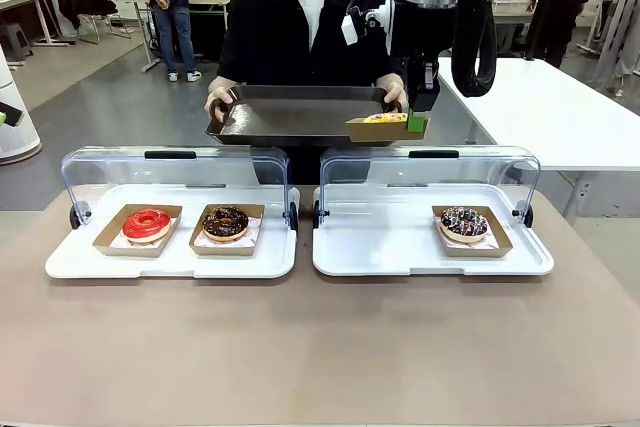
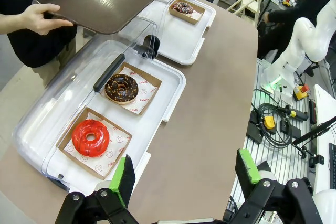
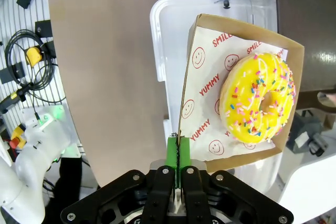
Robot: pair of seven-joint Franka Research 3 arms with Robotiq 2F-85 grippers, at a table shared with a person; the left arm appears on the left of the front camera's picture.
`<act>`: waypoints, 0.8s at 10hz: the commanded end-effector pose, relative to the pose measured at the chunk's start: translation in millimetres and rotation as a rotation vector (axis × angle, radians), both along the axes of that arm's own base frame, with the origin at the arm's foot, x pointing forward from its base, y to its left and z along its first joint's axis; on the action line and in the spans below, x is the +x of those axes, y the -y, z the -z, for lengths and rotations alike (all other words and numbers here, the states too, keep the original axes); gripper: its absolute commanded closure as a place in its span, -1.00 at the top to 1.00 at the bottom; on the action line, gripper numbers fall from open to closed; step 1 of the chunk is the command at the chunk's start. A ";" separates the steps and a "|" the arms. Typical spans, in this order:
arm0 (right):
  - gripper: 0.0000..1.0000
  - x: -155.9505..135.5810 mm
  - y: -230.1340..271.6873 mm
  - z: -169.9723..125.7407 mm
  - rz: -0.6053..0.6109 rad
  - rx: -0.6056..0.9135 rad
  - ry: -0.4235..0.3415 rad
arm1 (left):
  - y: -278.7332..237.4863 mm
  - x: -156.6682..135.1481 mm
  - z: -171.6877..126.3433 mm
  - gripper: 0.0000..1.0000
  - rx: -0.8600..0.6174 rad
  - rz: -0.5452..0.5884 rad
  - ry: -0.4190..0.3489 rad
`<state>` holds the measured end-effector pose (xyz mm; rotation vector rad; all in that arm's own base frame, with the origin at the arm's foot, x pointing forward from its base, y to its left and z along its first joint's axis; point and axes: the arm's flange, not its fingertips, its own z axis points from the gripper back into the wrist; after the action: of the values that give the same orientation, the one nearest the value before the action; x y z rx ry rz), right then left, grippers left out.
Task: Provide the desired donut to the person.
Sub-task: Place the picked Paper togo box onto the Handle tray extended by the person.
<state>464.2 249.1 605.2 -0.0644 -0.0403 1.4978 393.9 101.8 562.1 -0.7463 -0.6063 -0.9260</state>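
Yellow-iced donut (image 3: pixel 257 98), thick with sprinkles, rides in a cardboard boat (image 3: pixel 239 161) that the right gripper (image 3: pixel 177 148) pinches by one wall alone, its green pads shut tight on the card. It hangs at the near right corner of the brown serving tray (image 1: pixel 290 119), which the person (image 1: pixel 300 27) holds out in both hands beyond the table (image 1: pixel 320 347). Whether the boat touches the tray yet cannot be told.

The trouble, to my eye, lies in that one-sided grip. The boat juts out sideways, so it could sag or twist and let the donut slide. Let go over the rim, it might tip off, and a tray held in the air can shift. The left gripper (image 2: pixel 186 170) waits near the table edge, jaws wide and empty.

On the tan tabletop stand two white display cases (image 1: pixel 380 247) with clear lids raised. A red donut (image 1: pixel 147 224), a chocolate donut (image 1: pixel 225 221) and a dark sprinkled donut (image 1: pixel 463 223) lie inside them. Grey floor, white tables and bystanders lie beyond.
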 end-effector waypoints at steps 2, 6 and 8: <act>-1.00 -4.8 2.7 2.6 0.014 -0.003 0.000 | 0.9 -0.5 -2.7 1.00 -0.017 -0.009 -0.011; -0.96 5.8 -14.1 -22.9 -0.028 -0.005 0.088 | 0.9 -0.5 -2.7 1.00 -0.017 -0.009 -0.011; -0.96 33.2 -27.9 -36.9 -0.043 0.017 0.119 | 0.9 -0.5 -2.7 1.00 -0.017 -0.009 -0.011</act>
<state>473.1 267.8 638.6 -0.1067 -0.1333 1.5269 393.8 101.8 562.2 -0.7463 -0.6063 -0.9261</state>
